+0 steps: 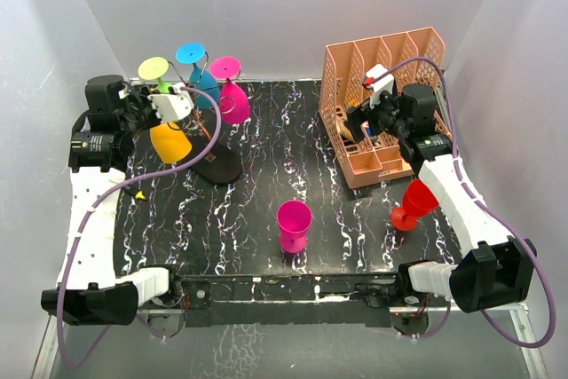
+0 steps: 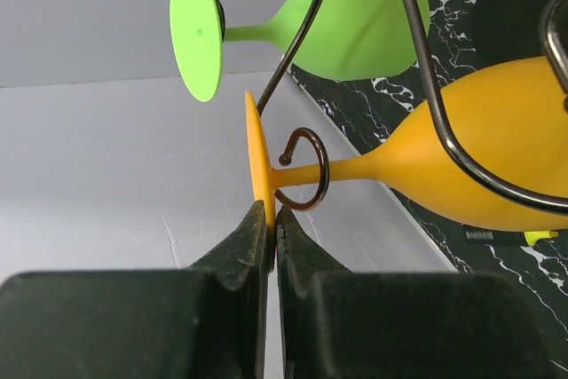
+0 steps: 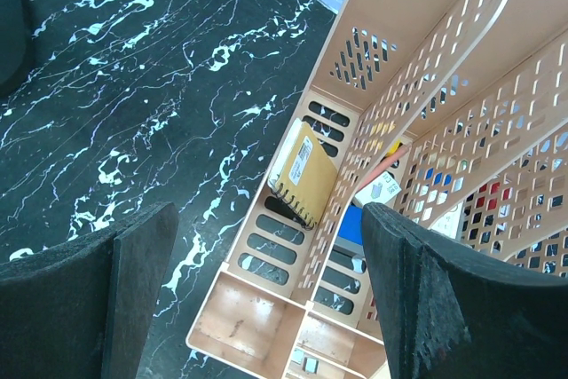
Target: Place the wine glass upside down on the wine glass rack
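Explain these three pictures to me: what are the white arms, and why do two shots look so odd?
They are two robot arms bolted to a black marbled table, each ending in a two-finger gripper. The wide picture comes from a fixed camera above; the other two come from cameras on the wrists, so the dark blocks at the bottom are the grippers' own fingers. The left gripper is shut on the flat foot of an orange glass, whose stem sits in a wire loop of the wine glass rack. A green glass, a blue glass and a pink glass hang there too. The right gripper is open over a peach organizer. A magenta glass and a red glass stand on the table.
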Available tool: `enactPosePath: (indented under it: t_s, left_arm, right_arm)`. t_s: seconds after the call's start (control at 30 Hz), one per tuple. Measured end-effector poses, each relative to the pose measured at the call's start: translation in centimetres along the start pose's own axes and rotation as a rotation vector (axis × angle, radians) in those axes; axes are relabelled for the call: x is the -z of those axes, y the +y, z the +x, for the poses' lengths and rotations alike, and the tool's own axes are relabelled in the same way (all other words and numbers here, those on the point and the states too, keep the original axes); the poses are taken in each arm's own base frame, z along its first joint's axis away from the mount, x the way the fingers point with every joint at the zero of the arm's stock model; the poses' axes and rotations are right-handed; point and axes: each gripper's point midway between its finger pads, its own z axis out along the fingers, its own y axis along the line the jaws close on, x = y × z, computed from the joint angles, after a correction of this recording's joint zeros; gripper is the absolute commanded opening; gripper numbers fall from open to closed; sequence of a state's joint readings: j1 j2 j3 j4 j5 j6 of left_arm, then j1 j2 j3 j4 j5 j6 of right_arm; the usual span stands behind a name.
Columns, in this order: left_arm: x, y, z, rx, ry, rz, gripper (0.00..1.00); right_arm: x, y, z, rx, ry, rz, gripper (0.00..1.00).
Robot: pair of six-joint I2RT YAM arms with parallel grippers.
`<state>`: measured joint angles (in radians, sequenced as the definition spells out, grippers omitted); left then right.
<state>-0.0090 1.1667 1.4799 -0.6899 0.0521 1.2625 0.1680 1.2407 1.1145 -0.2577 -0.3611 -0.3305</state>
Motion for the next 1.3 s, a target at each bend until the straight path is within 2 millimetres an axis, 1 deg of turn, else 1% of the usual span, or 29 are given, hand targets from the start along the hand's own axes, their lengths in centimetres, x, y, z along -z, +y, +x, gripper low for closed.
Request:
enactPosePath:
  t_s: [0.57,0.97,1.3]
  left_arm:
    - [-0.1,-0.2,-0.8,-0.023,-0.033,0.012,0.06]
    - [-0.4,-0.9,-0.9,-0.035,-0.045,0.039,0.11]
    - [-0.4,-1.0,-1.0,-0.048,-0.047,0.043,0.2]
  right_arm:
    - [0.1,-0.1,0.0,-0.003,-0.001,-0.002,0.92]
    - [0.1,-0.2,0.1,-0.004,-0.001,-0.001,0.92]
    - [0.1,-0.3,0.1,-0.005,-0.001,0.0,0.91]
